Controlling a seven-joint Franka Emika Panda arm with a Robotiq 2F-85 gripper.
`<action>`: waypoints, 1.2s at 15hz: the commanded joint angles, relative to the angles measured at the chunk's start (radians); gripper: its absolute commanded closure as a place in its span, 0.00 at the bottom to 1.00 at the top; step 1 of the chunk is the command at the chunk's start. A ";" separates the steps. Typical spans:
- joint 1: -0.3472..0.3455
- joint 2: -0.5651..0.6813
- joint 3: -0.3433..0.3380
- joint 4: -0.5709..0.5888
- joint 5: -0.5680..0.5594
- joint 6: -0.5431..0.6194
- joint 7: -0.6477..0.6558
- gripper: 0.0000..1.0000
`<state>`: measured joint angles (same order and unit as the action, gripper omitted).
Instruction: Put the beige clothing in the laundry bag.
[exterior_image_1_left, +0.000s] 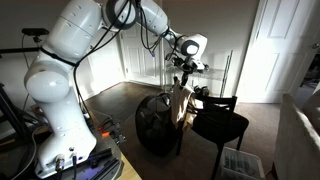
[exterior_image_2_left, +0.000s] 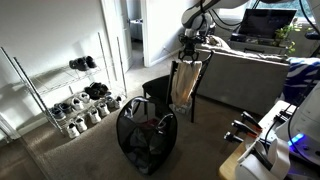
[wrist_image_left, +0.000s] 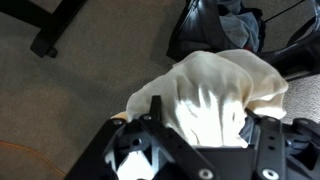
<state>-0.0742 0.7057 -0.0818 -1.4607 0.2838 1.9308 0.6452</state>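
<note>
The beige clothing (exterior_image_2_left: 183, 84) hangs over the back of a black chair, under my gripper (exterior_image_2_left: 188, 60), which is part open around its top. In an exterior view it lies (exterior_image_1_left: 179, 103) under the gripper (exterior_image_1_left: 181, 80), over the black chair's back. In the wrist view the cloth (wrist_image_left: 215, 95) bunches between the black fingers (wrist_image_left: 200, 125). The laundry bag, a black mesh hamper (exterior_image_2_left: 146, 138), stands on the carpet in front of and below the hanging cloth; it also shows in the exterior view (exterior_image_1_left: 156, 125) and the wrist view (wrist_image_left: 215, 25), with dark clothes inside.
A black chair (exterior_image_1_left: 219, 125) stands beside the hamper. A wire shoe rack (exterior_image_2_left: 78, 100) lines the wall. A grey sofa (exterior_image_2_left: 245, 75) lies behind the chair. A desk with equipment (exterior_image_2_left: 265, 140) is nearby. A storage crate (exterior_image_1_left: 240, 162) sits on the floor.
</note>
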 joint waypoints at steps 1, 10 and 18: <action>-0.023 -0.025 0.014 -0.031 0.046 0.004 -0.049 0.59; -0.057 -0.199 0.004 -0.198 0.120 0.103 -0.157 0.63; -0.048 -0.185 -0.003 -0.203 0.098 0.079 -0.173 0.61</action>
<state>-0.1255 0.5197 -0.0816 -1.6421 0.3761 2.0139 0.4978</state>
